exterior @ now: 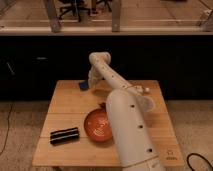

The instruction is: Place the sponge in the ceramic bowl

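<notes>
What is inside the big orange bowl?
Only its ring pattern shows in the ceramic bowl; the robot's arm covers one side, so that part is hidden. The sponge is at the far side of the table, beside the gripper.

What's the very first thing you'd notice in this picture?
The big white robot arm grabs the eye first, stretching from the near edge across the wooden table. Its end effector is at the far left of the table, right by the little blue sponge. Next comes the bright orange bowl near the front, partly hidden by the arm, with a black block to its left.
</notes>
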`<state>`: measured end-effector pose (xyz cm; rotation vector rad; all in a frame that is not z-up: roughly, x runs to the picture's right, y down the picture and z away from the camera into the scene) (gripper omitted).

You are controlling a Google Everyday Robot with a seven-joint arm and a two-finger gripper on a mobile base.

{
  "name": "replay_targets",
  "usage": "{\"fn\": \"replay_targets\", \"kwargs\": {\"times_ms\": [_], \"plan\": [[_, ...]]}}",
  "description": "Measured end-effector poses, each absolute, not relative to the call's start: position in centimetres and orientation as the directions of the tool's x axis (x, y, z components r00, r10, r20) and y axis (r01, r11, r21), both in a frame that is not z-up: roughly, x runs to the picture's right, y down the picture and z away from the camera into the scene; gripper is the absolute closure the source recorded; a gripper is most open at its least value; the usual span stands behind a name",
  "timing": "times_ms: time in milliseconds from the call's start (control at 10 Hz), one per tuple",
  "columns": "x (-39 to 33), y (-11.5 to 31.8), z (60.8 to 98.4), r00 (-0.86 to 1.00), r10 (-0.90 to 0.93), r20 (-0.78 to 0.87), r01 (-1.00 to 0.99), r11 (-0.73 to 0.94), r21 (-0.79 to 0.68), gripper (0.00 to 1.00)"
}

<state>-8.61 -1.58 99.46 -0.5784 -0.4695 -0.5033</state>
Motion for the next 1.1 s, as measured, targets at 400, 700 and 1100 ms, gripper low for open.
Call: {"fn": "replay_targets", "kwargs": {"times_ms": [400,700,1100], "plan": [[-8.7,-2.4,99.5,0.788,-0.305,0.534,0.550,0.740,-0.388,0.44],[-8.8,-3.1,99.9,0.799,-0.290,0.527,0.531,0.751,-0.392,0.20],[-9.5,-3.5,100.8,0.809,-0.255,0.530,0.505,0.762,-0.404,0.20]]}}
